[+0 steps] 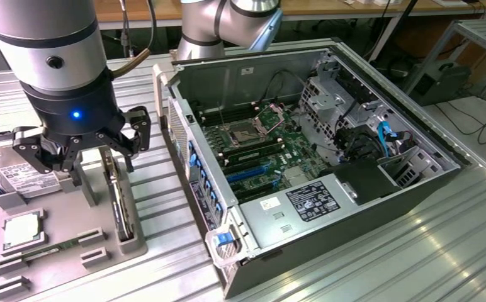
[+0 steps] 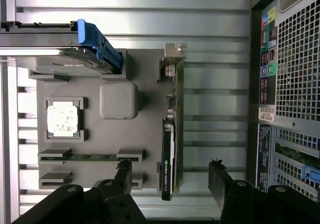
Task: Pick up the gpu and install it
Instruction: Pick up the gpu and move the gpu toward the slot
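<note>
The tool (image 1: 85, 158) hangs in the upper left of the exterior view with its dark fingers (image 2: 123, 173) spread wide and nothing held. Right under it, the gpu (image 1: 121, 211) stands on edge in a slot of a grey tray (image 1: 67, 217). From the wrist view, the card (image 2: 170, 154) lies between the two fingertips and clear of both, with its silver bracket (image 2: 172, 59) at the far end. The tray is crowded: a hard drive (image 1: 21, 173) in a blue-edged carrier, a processor (image 1: 21, 229), a memory stick (image 1: 50, 250) and a raised grey block (image 2: 118, 100) all sit near the card. The opened computer case (image 1: 310, 157) lies just beside the tray, towards the exterior view's right, on the ribbed metal surface (image 1: 411, 251).
</note>
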`<state>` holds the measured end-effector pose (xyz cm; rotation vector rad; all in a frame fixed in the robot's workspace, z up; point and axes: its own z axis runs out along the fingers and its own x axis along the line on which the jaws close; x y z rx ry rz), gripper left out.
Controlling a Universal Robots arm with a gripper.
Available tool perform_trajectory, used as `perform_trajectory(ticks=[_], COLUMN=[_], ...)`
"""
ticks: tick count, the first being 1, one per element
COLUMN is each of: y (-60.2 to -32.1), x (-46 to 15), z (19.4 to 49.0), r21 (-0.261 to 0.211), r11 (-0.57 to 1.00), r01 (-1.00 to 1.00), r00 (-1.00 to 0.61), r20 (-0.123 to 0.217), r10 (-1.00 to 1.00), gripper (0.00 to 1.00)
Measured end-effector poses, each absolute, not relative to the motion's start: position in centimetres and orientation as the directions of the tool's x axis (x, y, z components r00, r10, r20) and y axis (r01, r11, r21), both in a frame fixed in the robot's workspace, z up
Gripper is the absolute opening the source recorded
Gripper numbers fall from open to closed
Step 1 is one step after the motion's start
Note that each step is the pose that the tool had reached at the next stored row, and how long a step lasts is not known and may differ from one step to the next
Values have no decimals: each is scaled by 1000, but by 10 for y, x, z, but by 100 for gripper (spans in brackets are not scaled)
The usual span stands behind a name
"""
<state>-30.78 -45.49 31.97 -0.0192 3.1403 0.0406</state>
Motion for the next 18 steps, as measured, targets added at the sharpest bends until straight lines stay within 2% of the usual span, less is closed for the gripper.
perform_trajectory(ticks=[18], y=[-457], x=[-308], z=[314], r21=[26], r11=[1000], r01=[-16], r00=[-1000], r20=[-1], r10=[-16], gripper=[72])
